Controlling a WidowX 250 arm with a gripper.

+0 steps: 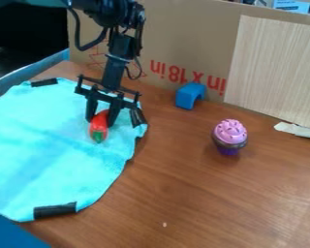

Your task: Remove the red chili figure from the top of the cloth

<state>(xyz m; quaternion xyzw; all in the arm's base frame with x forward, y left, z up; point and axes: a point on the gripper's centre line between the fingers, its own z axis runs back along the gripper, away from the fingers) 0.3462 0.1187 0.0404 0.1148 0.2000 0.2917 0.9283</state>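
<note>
Chili figure (99, 130), red, green-tipped: on the cloth (44, 145), near its edge. Gripper (100, 122), black: at the chili's upper end; whether spread or closed on it, cannot tell. Likely faults: chili slipping or pivoting, from an off-centre hold on its rounded body; cloth dragged along, from pinched fabric.

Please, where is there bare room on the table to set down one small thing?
The table is bare between the turquoise cloth and toy cupcake, and in front of the cupcake, apart from a small white speck. It is crowded at the cloth's upper right: gripper, red chili and black tape sit close together, the blue block nearby.
</note>
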